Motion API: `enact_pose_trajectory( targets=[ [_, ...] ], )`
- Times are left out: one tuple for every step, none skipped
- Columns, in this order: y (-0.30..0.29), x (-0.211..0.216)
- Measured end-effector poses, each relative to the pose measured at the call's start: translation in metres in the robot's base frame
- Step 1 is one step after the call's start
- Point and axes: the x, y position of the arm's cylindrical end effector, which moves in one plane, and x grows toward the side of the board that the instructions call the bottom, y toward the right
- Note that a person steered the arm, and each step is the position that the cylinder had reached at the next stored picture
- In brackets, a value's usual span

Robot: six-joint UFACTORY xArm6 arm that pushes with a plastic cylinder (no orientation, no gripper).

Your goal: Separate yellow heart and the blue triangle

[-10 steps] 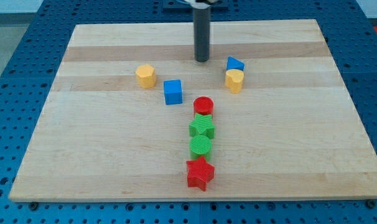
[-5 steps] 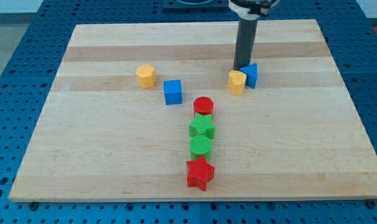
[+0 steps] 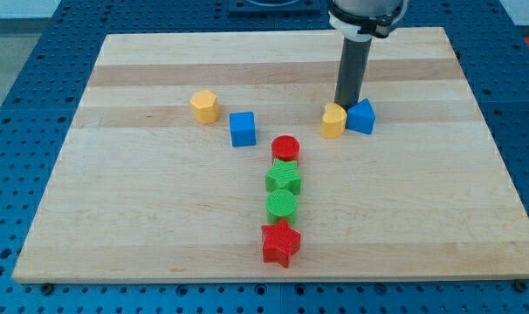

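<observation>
Heart (image 3: 333, 120) touches triangle (image 3: 362, 117) at its 3 o'clock; my tip (image 3: 345, 105) stands at their 12; no jaws show.

Pale smooth wooden board (image 3: 160, 227)

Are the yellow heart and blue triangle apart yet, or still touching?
Still touching, or nearly: the yellow heart and blue triangle sit side by side with no clear gap. My tip stands just above them, between the two.
</observation>
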Motion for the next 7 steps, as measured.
enact_pose_trajectory(
  targets=[
    [-0.002,0.011],
    [-0.002,0.019],
    [-0.003,0.02],
    [0.003,0.02],
    [0.02,0.03],
    [0.03,0.032],
    [0.034,0.036]
  ],
)
